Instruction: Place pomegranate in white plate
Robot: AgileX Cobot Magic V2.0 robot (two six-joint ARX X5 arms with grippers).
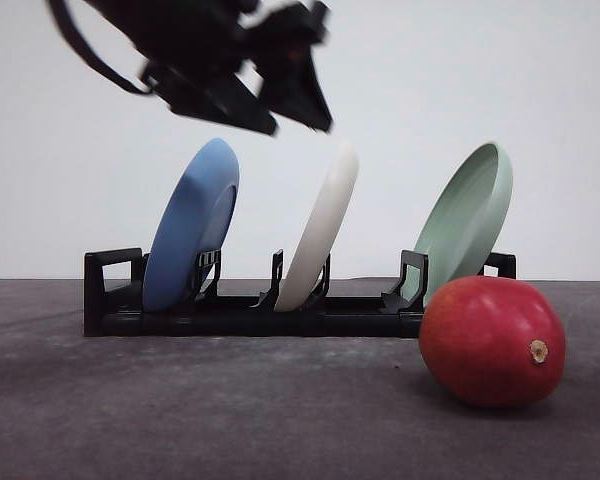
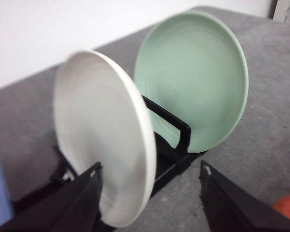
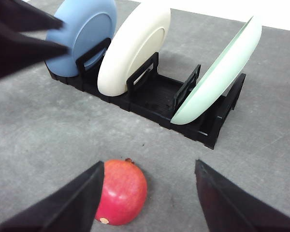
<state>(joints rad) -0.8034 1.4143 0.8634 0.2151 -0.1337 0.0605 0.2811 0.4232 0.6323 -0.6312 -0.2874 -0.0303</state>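
The pomegranate (image 1: 492, 340) lies on the grey table at the front right, its tan nub facing the camera. In the right wrist view the pomegranate (image 3: 121, 193) sits just beside one finger of my open right gripper (image 3: 147, 203), untouched. The white plate (image 1: 320, 230) stands on edge in the middle slot of a black rack (image 1: 250, 310). My left gripper (image 1: 298, 122) hovers open above the white plate's top edge. In the left wrist view the left gripper (image 2: 150, 203) stands open with the white plate (image 2: 101, 135) close to one finger. Neither gripper holds anything.
A blue plate (image 1: 190, 225) leans in the rack's left slot and a pale green plate (image 1: 470, 220) in its right slot, just behind the pomegranate. Open grey table lies in front of the rack. A white wall stands behind.
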